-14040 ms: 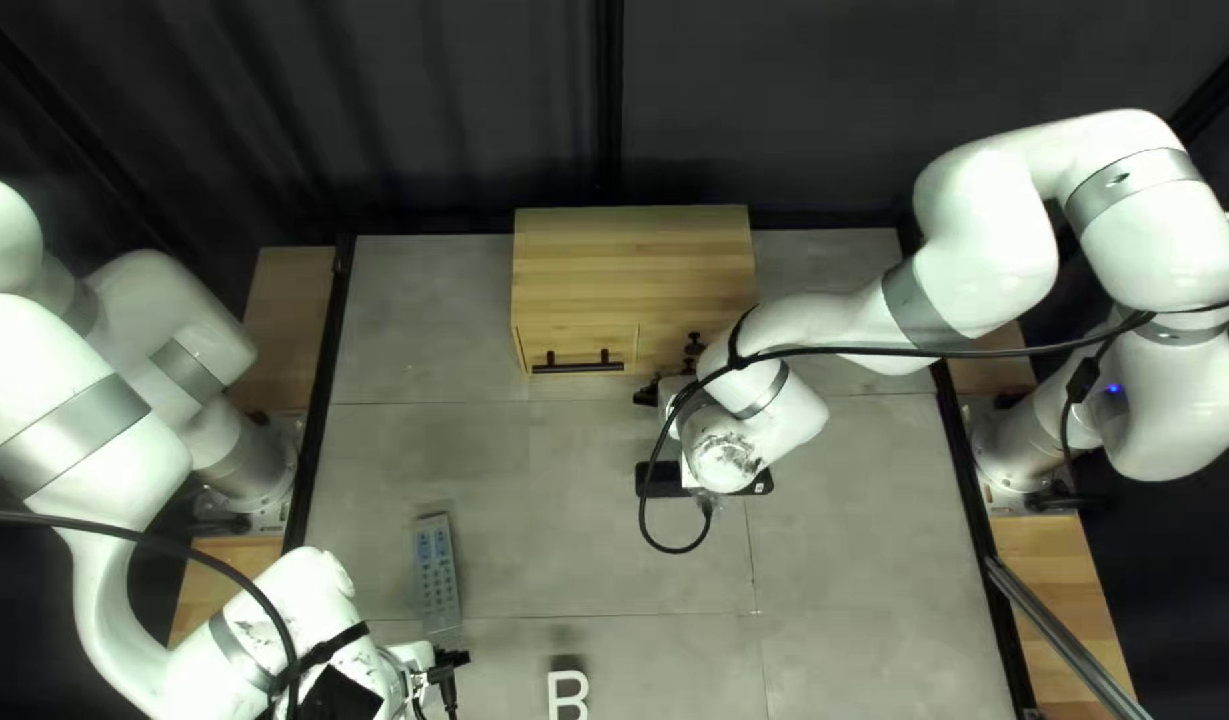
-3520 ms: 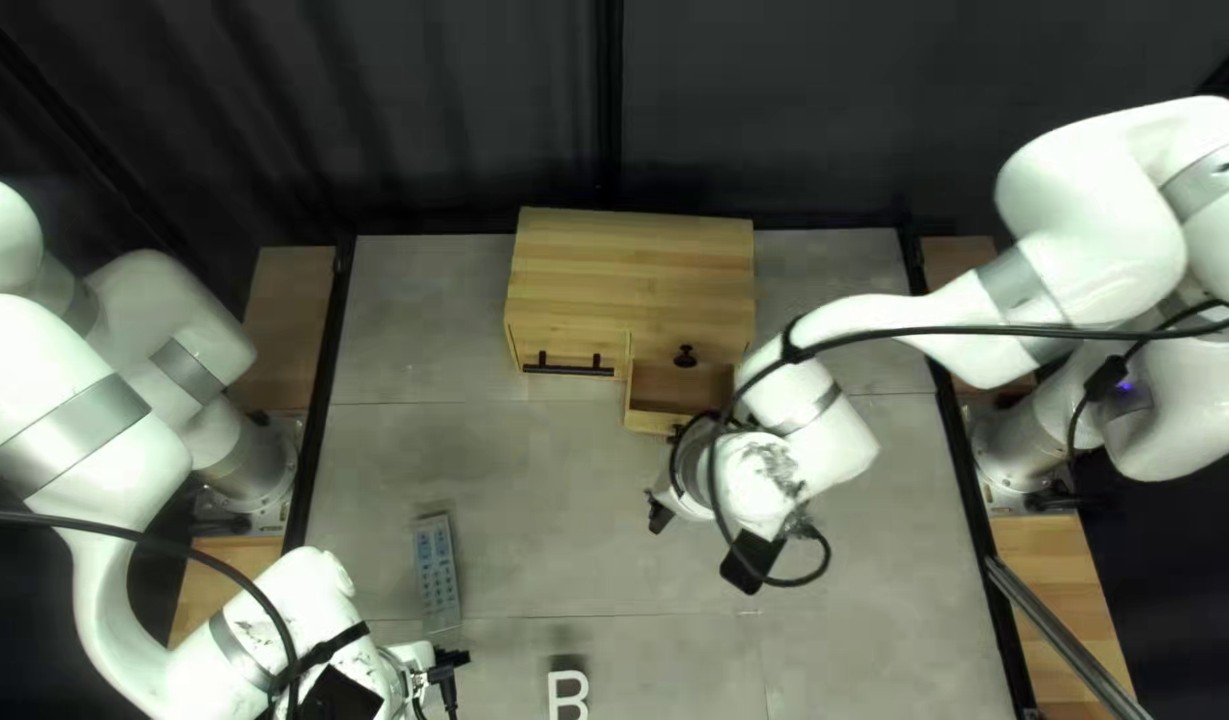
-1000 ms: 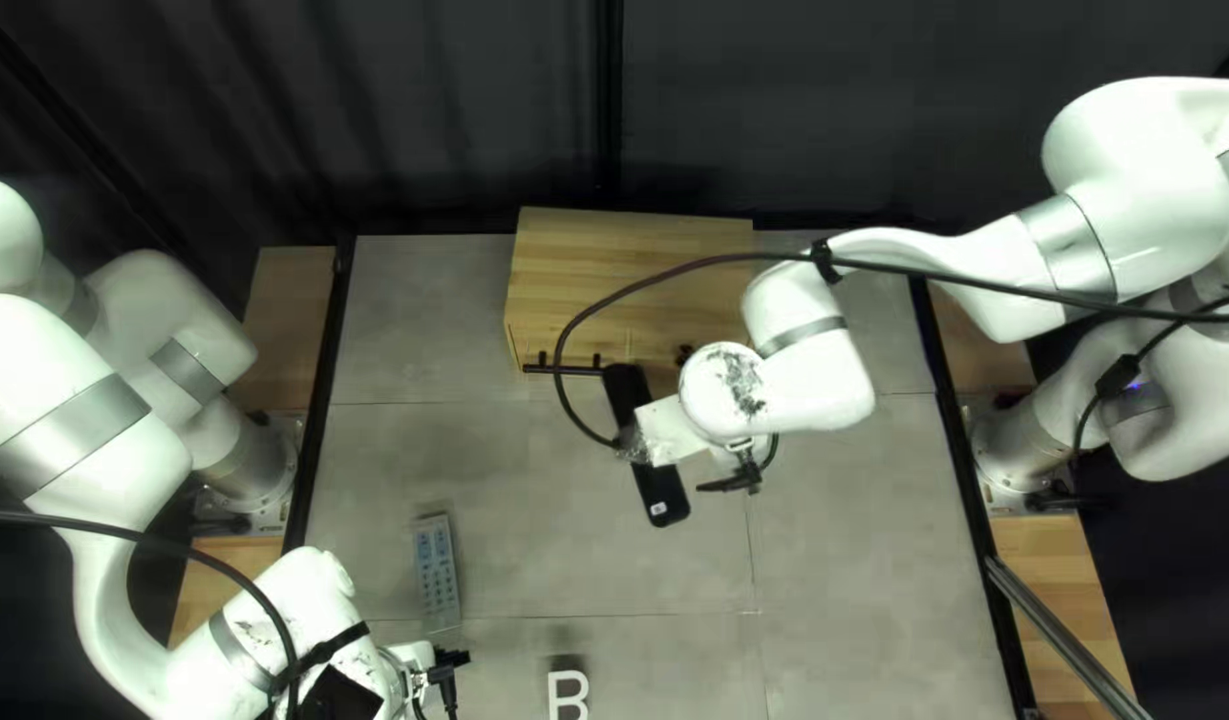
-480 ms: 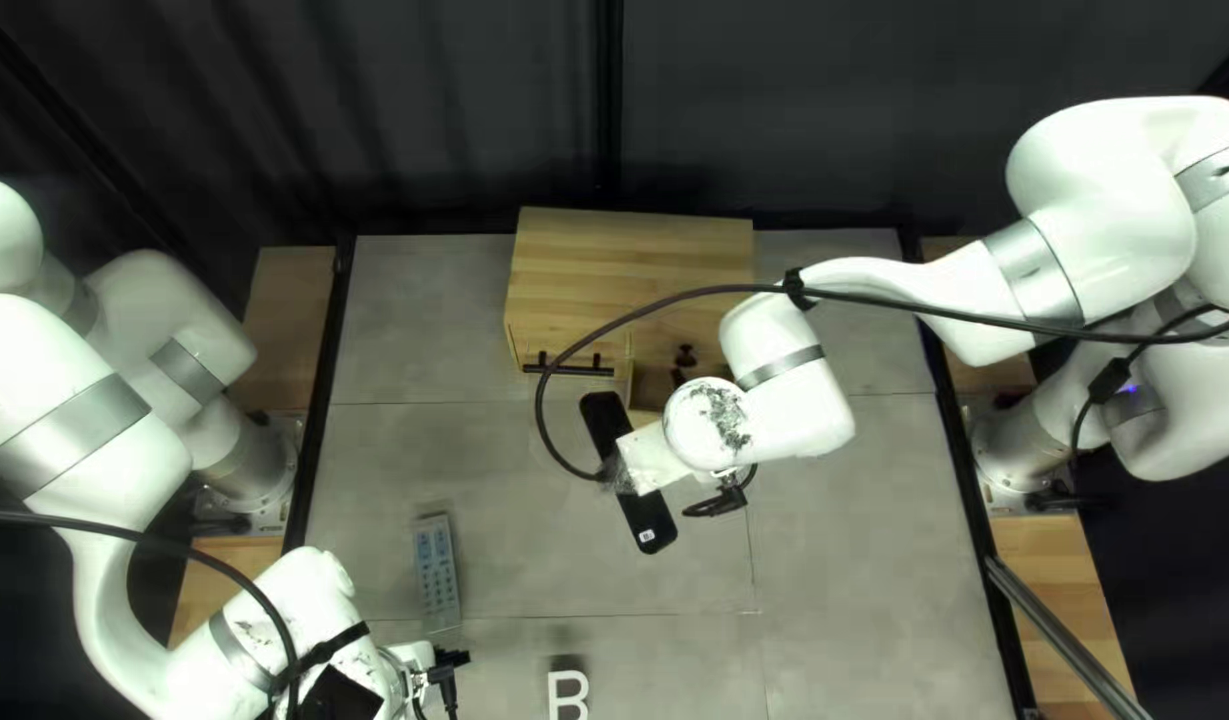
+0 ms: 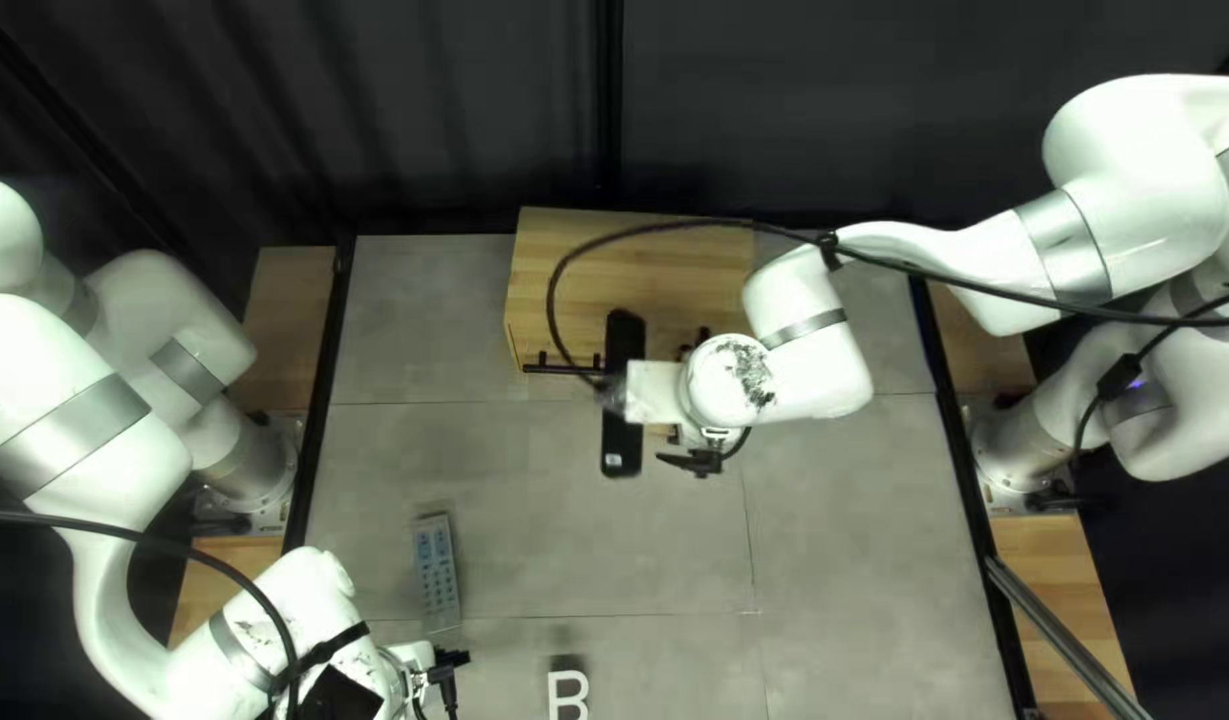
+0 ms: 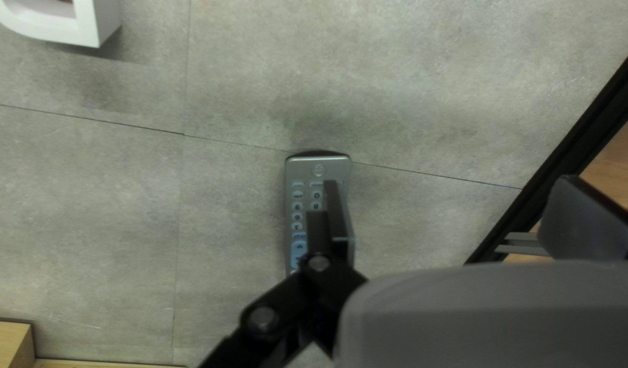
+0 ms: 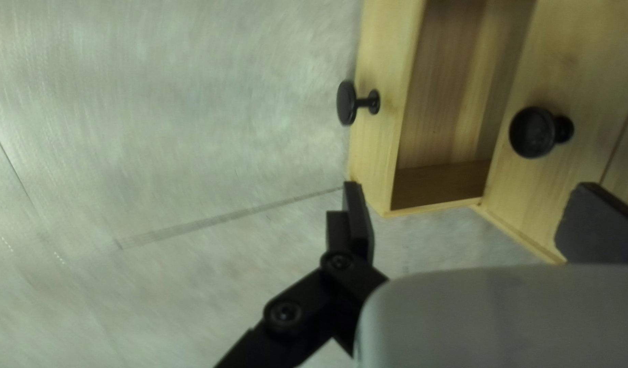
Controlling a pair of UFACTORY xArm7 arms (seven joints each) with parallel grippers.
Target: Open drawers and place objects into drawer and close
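Right arm (image 5: 948, 256): extends from the right edge to the front of the cabinet. Left arm (image 5: 74, 387): occupies the near-left area.

Cabinet (image 5: 668, 280): stands at the far side of the table. Drawer (image 7: 378, 143): pulled out at the cabinet's right half; no object shows in the visible part of its interior.

Right gripper (image 7: 469, 187): fingers apart, holding nothing, beside the drawer; contact cannot be confirmed. Left gripper (image 6: 449, 182): fingers apart, above the table, one finger over the remote control.

Remote control (image 6: 303, 167): lies on the table, left of center, toward the near side. Letter B (image 5: 554, 696): at the near edge, right of the remote control. Drawer knob (image 7: 346, 103): clear of the right gripper's fingers.

Current step, as judged: drawer opening complete; loading not done. Next move: withdraw the right arm to give access, align the left gripper's fingers astride the remote control, lower, and close. Lift above the drawer walls before transfer. Close the drawer only after the load is seated.
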